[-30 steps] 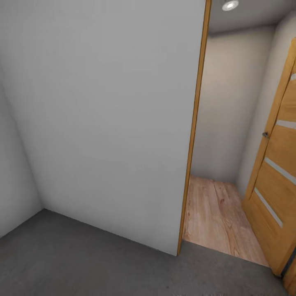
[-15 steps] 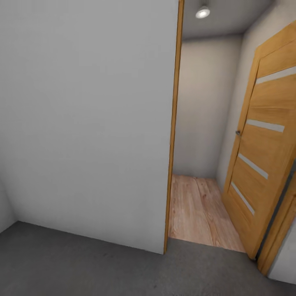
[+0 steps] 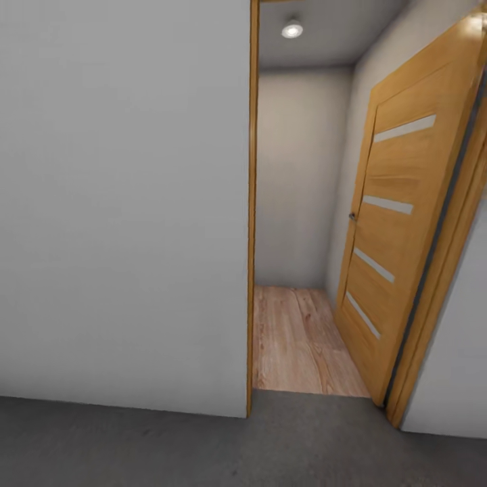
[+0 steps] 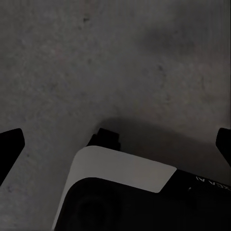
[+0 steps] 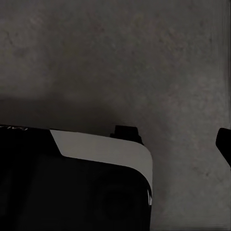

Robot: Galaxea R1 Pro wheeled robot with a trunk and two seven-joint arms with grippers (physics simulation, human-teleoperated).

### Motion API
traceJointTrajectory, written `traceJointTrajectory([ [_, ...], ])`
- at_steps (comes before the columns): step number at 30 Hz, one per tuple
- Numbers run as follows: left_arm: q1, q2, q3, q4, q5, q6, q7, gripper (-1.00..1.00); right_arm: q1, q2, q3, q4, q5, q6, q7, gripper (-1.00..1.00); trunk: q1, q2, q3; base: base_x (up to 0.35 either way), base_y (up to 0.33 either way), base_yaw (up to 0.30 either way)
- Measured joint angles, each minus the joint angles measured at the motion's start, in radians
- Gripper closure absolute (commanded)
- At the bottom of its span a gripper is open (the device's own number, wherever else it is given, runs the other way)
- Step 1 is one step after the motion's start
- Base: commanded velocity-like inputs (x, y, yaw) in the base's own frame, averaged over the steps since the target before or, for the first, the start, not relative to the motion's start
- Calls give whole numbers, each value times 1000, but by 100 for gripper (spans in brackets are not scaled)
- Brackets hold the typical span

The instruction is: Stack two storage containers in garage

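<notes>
Across the last second the whole head view was shifted: the doorway with its orange wooden frame [image 3: 252,203] was brought from the right part of the picture toward the middle, and the open orange wooden door with pale horizontal inlays [image 3: 389,223] was turned more fully into sight. This was read as a turn of the camera with the robot, not as a move of the wall or door. The plain white-grey wall [image 3: 122,203] was kept on the left side, and a strip of light wood plank flooring [image 3: 297,338] under a round ceiling lamp [image 3: 292,29] was seen beyond the threshold.

For the task, it was judged that the robot was lined up to leave the garage through this doorway, probably to fetch a container; neither orange-red storage container could be placed from these pictures.

The hallway was given by the head view alone. The wrist views instead gave the dark grey mottled concrete floor [image 4: 120,62] directly beneath each end effector, together with the white-and-black base of the robot [image 4: 122,187]. The left end effector [image 4: 115,144] was seen spread wide with nothing between its dark fingertips [image 4: 9,144]. Of the right end effector only one dark fingertip [image 5: 224,144] was visible, so its opening could not be told; nothing was seen in its grasp.
</notes>
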Motion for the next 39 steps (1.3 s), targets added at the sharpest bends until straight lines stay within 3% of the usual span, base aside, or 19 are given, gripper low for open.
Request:
traceJointTrajectory([
  [33,0,-10,-1,2,1,0,-1,-100,0,0,0,0,3,1,0,-100,0,0,11,0,0,-284],
  [39,0,-10,-2,2,-4,1,-2,-100,0,0,1,0,5,7,0,-100,0,0,12,170,-32,-117],
])
